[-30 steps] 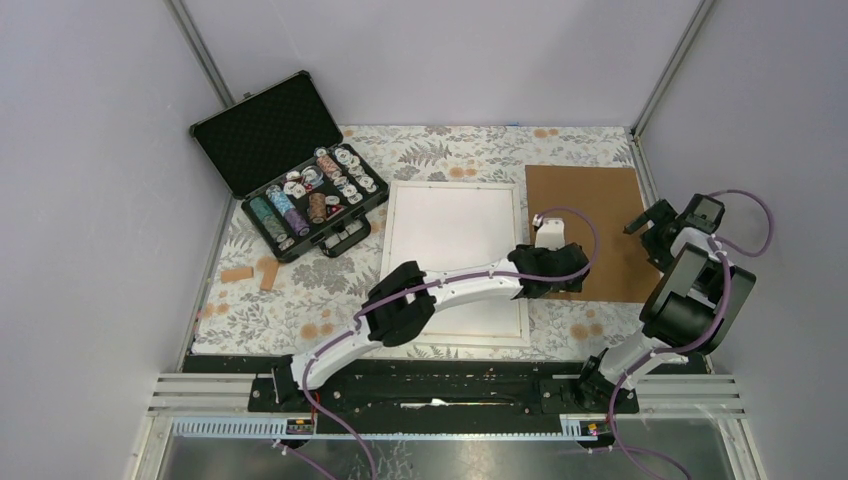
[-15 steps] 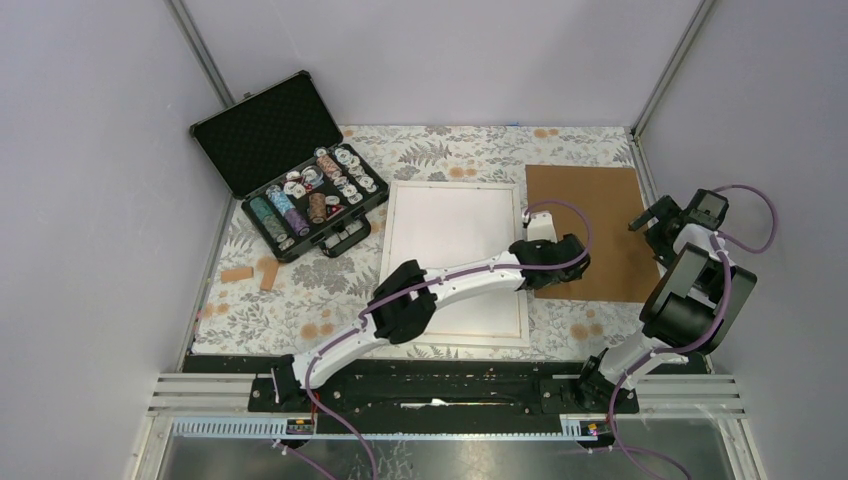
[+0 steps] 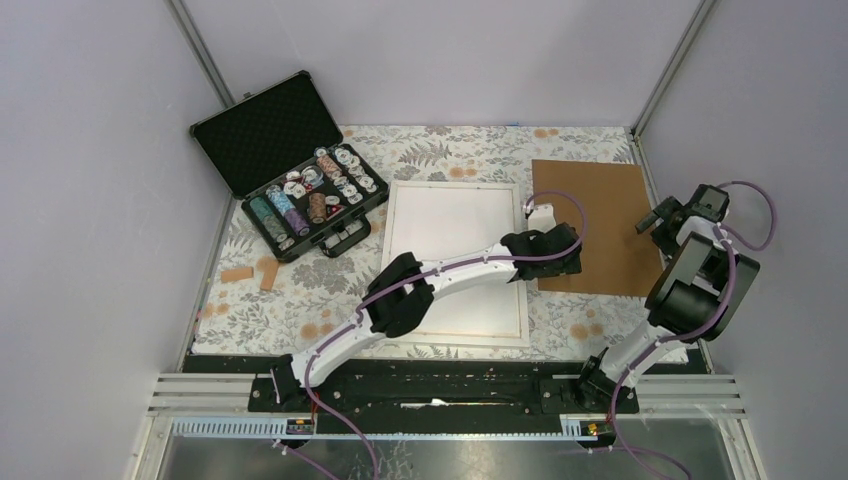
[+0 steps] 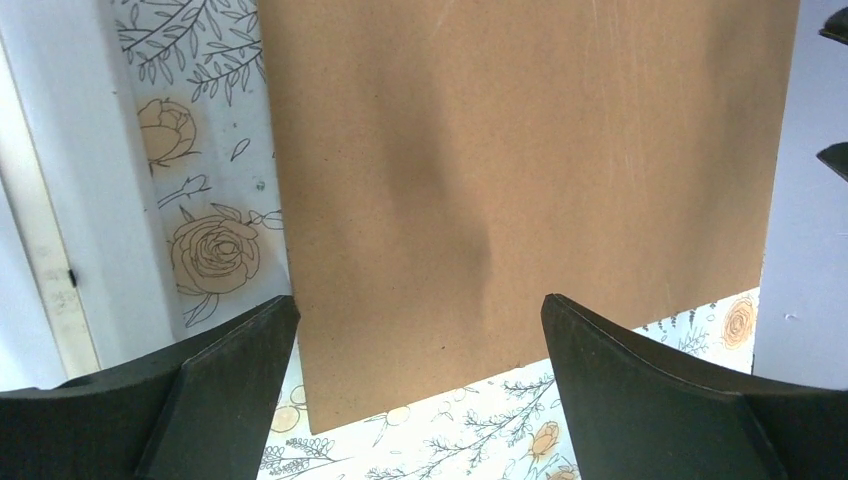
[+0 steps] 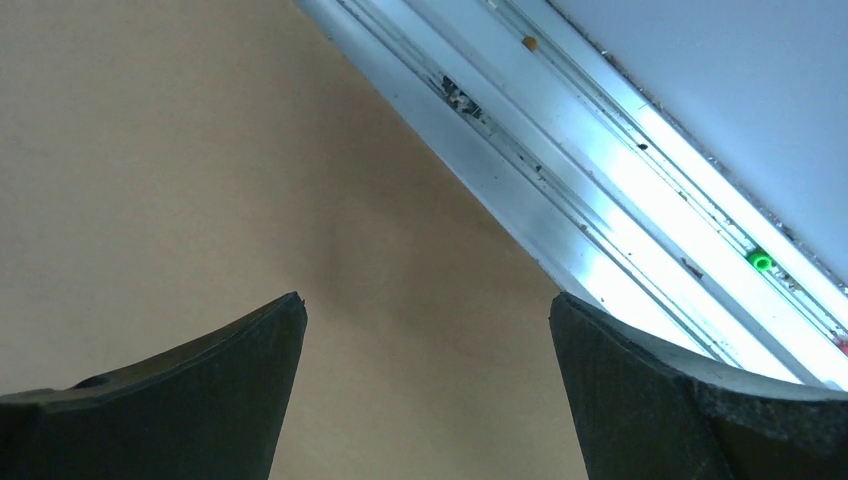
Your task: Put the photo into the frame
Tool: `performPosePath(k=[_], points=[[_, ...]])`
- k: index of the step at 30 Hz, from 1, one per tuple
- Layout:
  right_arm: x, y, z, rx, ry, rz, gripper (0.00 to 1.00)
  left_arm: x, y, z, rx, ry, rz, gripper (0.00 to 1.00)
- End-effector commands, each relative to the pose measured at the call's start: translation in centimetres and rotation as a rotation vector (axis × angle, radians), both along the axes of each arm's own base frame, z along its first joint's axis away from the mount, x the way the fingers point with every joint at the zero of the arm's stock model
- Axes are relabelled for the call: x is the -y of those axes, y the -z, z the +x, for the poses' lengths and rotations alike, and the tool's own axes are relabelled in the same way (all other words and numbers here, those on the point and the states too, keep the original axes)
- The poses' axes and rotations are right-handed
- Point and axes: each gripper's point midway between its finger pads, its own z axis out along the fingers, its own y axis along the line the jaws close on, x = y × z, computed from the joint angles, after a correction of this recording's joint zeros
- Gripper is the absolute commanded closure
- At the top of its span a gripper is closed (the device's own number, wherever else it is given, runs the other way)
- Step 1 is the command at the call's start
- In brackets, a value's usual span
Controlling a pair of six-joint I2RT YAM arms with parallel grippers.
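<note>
1. while its jaws stand wide with nothing between them, the left gripper (image 3: 556,262) hangs over the left edge of the brown board (image 3: 598,215); in the wrist view its fingers (image 4: 230,400) sit either side of the board's near corner.
2. the right gripper (image 3: 650,218) is spread just as wide and is empty, at the board's right edge, close to a metal rail (image 5: 560,190) with a small green light (image 5: 763,262).
3. the board's face is plain; markings on the chips (image 3: 310,195) in the black case (image 3: 265,130) are too small to read.
4. the frame (image 3: 453,184) lies flat on the flowered table (image 3: 450,150), just left of the board. the left arm (image 3: 440,280) crosses its lower right part. the left gripper is just past its right rim; the right gripper is well apart from it.
5. the photo: only white shows inside the frame, so i cannot tell whether it lies there.
</note>
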Motion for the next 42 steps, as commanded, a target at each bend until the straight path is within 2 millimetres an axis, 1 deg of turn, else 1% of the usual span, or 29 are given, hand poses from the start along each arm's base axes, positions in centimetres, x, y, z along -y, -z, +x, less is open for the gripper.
performPosePath(k=[1,4,11,14,16,18,24,26,28,31,36,38,40,42], points=[[1.7,0.4,0.7,-0.032,0.006,-0.052,0.0,-3.7,10.7,-2.7,-0.171,0.075,0.197,0.01],[1.9,0.8,1.8,-0.011,-0.006,-0.038,0.0,-3.9,10.9,-2.5,-0.17,0.08,0.2,0.01],[1.3,0.8,5.4,0.086,-0.083,0.043,0.0,-4.7,11.9,-2.6,-0.202,0.086,0.2,0.01],[1.3,1.2,6.1,0.097,-0.103,0.065,0.0,-5.0,12.1,-2.4,-0.203,0.082,0.205,0.01],[1.6,1.9,6.1,0.077,-0.098,0.062,0.0,-5.2,12.0,-2.3,-0.207,0.077,0.205,0.01],[2.3,2.2,5.7,0.042,-0.072,0.039,0.0,-5.6,12.1,-2.2,-0.21,0.072,0.211,0.01],[4.5,0.7,5.1,0.017,-0.001,-0.078,0.0,-6.8,12.8,-2.7,-0.237,0.054,0.235,0.01],[5.2,0.7,5.0,-0.016,0.012,-0.099,0.0,-7.0,12.7,-2.8,-0.238,0.052,0.236,0.01],[5.4,1.3,4.7,-0.061,0.01,-0.095,0.0,-7.0,12.6,-2.7,-0.235,0.05,0.235,0.01],[5.2,2.6,4.5,-0.09,0.004,-0.067,0.0,-6.9,12.4,-2.5,-0.23,0.052,0.234,0.01],[4.0,4.1,5.4,-0.071,-0.035,-0.002,0.0,-7.1,12.2,-2.4,-0.226,0.054,0.236,0.01],[3.8,4.7,5.3,-0.084,-0.038,0.013,0.0,-7.1,12.3,-2.4,-0.23,0.053,0.235,0.01],[3.4,4.9,5.5,-0.078,-0.048,0.034,0.0,-6.9,12.2,-2.4,-0.231,0.056,0.229,0.01],[2.7,4.6,6.1,-0.046,-0.068,0.073,0.0,-6.8,12.2,-2.4,-0.232,0.061,0.222,0.01]])
